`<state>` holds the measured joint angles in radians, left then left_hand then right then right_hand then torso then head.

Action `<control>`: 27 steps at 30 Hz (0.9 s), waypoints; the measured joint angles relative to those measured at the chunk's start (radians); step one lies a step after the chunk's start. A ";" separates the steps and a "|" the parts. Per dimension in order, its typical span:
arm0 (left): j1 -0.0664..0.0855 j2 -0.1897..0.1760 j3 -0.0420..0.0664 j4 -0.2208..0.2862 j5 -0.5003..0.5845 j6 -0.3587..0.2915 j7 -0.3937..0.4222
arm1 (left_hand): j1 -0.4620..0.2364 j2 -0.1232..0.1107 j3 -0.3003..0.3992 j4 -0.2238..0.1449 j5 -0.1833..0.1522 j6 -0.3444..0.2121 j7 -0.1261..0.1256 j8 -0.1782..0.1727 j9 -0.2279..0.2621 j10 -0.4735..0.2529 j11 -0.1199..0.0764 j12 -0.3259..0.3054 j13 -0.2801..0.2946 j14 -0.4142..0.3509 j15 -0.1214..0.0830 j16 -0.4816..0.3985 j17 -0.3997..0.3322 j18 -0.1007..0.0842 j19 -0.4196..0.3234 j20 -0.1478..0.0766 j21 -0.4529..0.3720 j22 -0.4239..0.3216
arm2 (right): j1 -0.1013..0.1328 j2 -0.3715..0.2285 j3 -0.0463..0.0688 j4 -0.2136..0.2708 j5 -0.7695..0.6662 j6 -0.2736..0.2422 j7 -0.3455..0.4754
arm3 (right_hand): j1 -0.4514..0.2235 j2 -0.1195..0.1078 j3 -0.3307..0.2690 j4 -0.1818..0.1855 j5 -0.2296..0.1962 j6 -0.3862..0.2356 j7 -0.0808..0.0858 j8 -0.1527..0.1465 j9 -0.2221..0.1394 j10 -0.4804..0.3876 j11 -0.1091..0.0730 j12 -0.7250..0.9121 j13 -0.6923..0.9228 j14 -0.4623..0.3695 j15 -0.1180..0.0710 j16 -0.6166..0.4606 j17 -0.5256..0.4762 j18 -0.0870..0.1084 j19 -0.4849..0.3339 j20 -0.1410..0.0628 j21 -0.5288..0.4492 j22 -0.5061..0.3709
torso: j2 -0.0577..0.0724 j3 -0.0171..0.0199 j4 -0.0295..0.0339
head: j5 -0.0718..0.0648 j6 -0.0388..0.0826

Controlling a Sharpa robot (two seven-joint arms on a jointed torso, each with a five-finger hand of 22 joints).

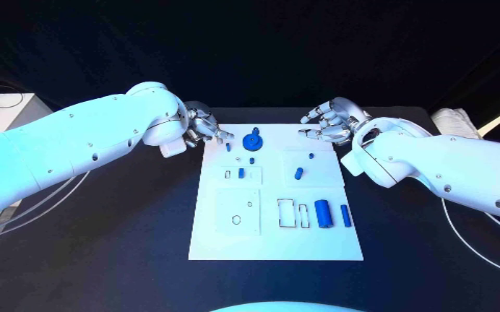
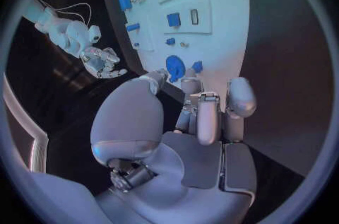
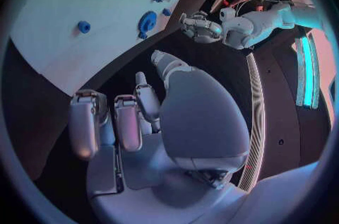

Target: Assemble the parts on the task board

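A: Left hand (image 1: 198, 128)?
B: At the far left corner of the white board (image 1: 276, 247), fingers loosely curled and apart, holding nothing. Fingertips (image 2: 192, 84) sit just inside the board edge in the left wrist view.

A: What's nearest those fingers?
B: The small blue peg, just past the fingertips on the board's far end. The round blue disc part stands beside it, further from the left hand. Neither is touched.

A: Right hand (image 1: 329, 126)?
B: At the far right corner of the board, fingers half bent and spread, nothing in them. In the right wrist view its fingers (image 3: 129, 122) hang over the black table (image 1: 417, 240), beside the board edge, not on it.

A: Anything close to the right fingers?
B: A tiny blue pin (image 1: 311, 155) on the board, near them. A slanted blue peg (image 1: 299, 173) lies further from the fingers, toward the robot.

A: Other parts?
B: A big blue cylinder (image 1: 323, 213) and a thinner blue bar (image 1: 345, 215) lie side by side at the board's right edge on the robot's side, well apart from both hands. Two small blue pieces (image 1: 242, 172) sit mid-board, between the hands and nearer the robot.

A: Any contact?
B: None visible; both hands off the parts.
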<state>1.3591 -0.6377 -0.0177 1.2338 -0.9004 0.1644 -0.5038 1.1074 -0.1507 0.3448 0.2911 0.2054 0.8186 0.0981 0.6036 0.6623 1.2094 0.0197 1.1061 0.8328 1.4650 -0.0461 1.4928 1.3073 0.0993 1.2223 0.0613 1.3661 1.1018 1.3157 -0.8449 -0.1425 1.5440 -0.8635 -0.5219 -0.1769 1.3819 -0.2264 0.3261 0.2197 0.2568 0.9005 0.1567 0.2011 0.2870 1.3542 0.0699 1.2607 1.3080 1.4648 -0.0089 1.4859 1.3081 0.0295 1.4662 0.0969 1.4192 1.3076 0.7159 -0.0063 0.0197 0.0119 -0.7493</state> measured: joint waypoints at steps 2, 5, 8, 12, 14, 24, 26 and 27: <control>0.003 0.014 0.001 -0.026 -0.010 0.003 0.005 | 0.007 0.007 0.000 0.000 0.000 0.000 0.000 -0.004 -0.005 0.000 0.000 0.000 -0.004 0.004 0.004 0.000 0.000 0.000 0.004 0.004 0.000 0.000 | 0.000 0.001 0.000 0.000 0.001 0.000 0.000 | 0.000 0.000 0.000 0.000 0.000 0.000 0.000 0.000 0.000 0.000 0.000 0.000 0.000 0.000 0.000 0.000 0.000 0.000 0.000 0.000 0.000 0.000 | 0.001 -0.0006 -0.0006 | 0.000 0.001; 0.006 0.035 0.003 -0.065 -0.025 0.007 0.011 | 0.007 0.007 0.000 0.000 0.000 0.000 0.000 -0.004 -0.005 0.000 0.000 0.000 -0.004 0.004 0.004 0.000 0.000 0.000 0.003 0.003 0.000 0.000 | 0.000 0.002 0.000 0.000 0.001 0.000 0.001 | 0.000 0.000 0.000 0.000 0.000 0.000 0.000 0.000 0.000 0.000 0.000 0.000 0.000 0.000 0.000 0.000 0.000 0.000 0.000 0.000 0.000 0.000 | 0.003 -0.0008 -0.0012 | 0.001 0.004; 0.008 0.056 0.003 -0.102 -0.039 0.012 0.016 | 0.007 0.007 0.000 0.000 0.000 0.000 0.000 -0.004 -0.005 0.000 0.000 0.000 -0.004 0.004 0.004 0.000 0.000 0.000 0.003 0.003 0.000 0.000 | 0.000 0.002 0.000 0.000 0.002 0.000 0.001 | 0.000 0.000 0.000 0.000 0.000 0.000 0.000 0.000 0.000 0.000 0.000 0.000 0.000 0.000 0.000 0.000 0.000 0.000 0.000 0.000 0.000 0.000 | 0.005 -0.0008 -0.0019 | 0.003 0.006; 0.009 0.083 0.002 -0.154 -0.057 0.025 0.022 | 0.007 0.007 0.000 0.000 0.000 0.000 0.000 -0.004 -0.008 -0.003 0.004 0.000 -0.004 0.004 0.004 0.000 0.000 0.000 0.003 0.003 0.000 0.000 | 0.000 0.003 0.000 0.002 0.002 0.000 0.002 | 0.000 0.000 0.000 0.000 0.000 0.000 0.000 0.000 0.000 0.000 0.000 0.000 0.000 0.000 0.000 0.000 0.000 0.000 0.000 0.000 0.000 0.000 | 0.009 -0.0014 -0.0030 | 0.005 0.007; 0.009 0.093 -0.001 -0.171 -0.062 0.032 0.024 | 0.007 0.007 0.000 0.000 0.000 0.000 0.000 -0.004 -0.009 -0.003 0.004 0.000 -0.004 0.004 0.004 0.000 0.000 0.000 0.000 0.007 0.000 0.000 | 0.000 0.003 0.000 0.002 0.002 0.000 0.002 | 0.000 0.000 0.000 0.000 0.000 0.000 0.000 0.000 0.000 0.000 0.000 0.000 0.000 0.000 0.000 0.000 0.000 0.000 0.000 0.000 0.000 0.000 | 0.011 -0.0019 -0.0033 | 0.005 0.007; 0.006 0.134 -0.013 -0.230 -0.064 0.077 0.031 | -0.008 0.006 -0.022 0.003 0.000 0.012 0.000 -0.008 -0.015 -0.003 0.003 0.000 -0.003 0.000 0.007 0.000 0.000 0.000 0.004 0.010 0.000 0.002 | 0.000 0.005 0.000 0.004 0.003 0.000 0.003 | 0.000 0.000 0.000 0.000 0.000 0.000 0.000 0.000 0.000 0.000 0.000 0.000 0.000 0.000 0.000 0.000 0.000 0.000 0.000 0.000 0.000 0.000 | 0.020 -0.0046 -0.0052 | 0.005 0.011; 0.005 0.140 -0.014 -0.238 -0.063 0.084 0.032 | -0.015 0.006 -0.022 0.003 0.000 0.015 0.003 -0.008 -0.015 -0.003 0.003 0.000 -0.003 0.000 0.007 0.000 0.000 0.000 0.004 0.010 0.000 0.003 | 0.000 0.006 0.000 0.005 0.003 0.000 0.003 | 0.000 0.000 0.000 0.000 0.000 0.000 0.000 0.000 0.000 0.000 0.000 0.000 0.000 0.000 0.000 0.000 0.000 0.000 0.000 0.000 0.000 0.000 | 0.021 -0.0047 -0.0055 | 0.006 0.011; 0.005 0.141 -0.014 -0.241 -0.062 0.086 0.032 | -0.015 0.006 -0.022 0.003 0.000 0.015 0.003 -0.008 -0.015 -0.003 0.003 0.000 -0.002 0.000 0.007 0.000 0.000 0.000 0.004 0.010 0.000 0.004 | 0.000 0.006 0.000 0.005 0.003 0.000 0.003 | 0.000 0.000 0.000 0.000 0.000 0.000 0.000 0.000 0.000 0.000 0.000 0.000 0.000 0.000 0.000 0.000 0.000 0.000 0.000 0.000 0.000 0.000 | 0.021 -0.0047 -0.0057 | 0.006 0.011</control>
<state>1.3642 -0.4965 -0.0319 0.9924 -0.9628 0.2508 -0.4715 1.0926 -0.1443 0.3227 0.2937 0.2054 0.8335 0.1014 0.5956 0.6471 1.2061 0.0232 1.1061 0.8308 1.4649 -0.0389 1.4928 1.3077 0.0992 1.2259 0.0717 1.3661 1.1061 1.3156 -0.8388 -0.1425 1.5486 -0.8602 -0.5219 -0.1735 1.3819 -0.2264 0.3260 0.2196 0.2570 0.9005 0.1567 0.2011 0.2870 1.3542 0.0699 1.2607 1.3077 1.4648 -0.0089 1.4859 1.3078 0.0295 1.4662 0.0969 1.4192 1.3073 0.7366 -0.0110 0.0140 0.0182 -0.7382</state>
